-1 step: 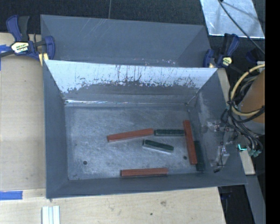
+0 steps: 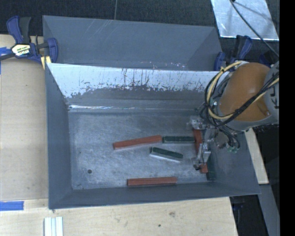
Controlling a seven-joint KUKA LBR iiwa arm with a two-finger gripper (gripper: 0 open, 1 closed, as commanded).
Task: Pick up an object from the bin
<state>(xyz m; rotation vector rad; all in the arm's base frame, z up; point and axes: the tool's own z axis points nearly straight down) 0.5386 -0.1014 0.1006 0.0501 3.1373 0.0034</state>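
Observation:
My gripper [image 2: 204, 152] is low at the right end of the bin floor, close to the right wall. Beneath it lies a red-brown bar [image 2: 199, 137], pointing away from the front wall, its near end beside a short dark piece [image 2: 209, 174]. The gripper's body hides the bar's middle. Just left of the gripper are two dark green bars, one [image 2: 178, 139] lying level and one [image 2: 166, 154] slightly slanted in front of it.
A long red-brown bar [image 2: 137, 142] lies slanted in the middle of the floor. Another red-brown bar [image 2: 152, 181] rests along the front wall. The arm with its orange cover and cables hangs over the bin's right rim.

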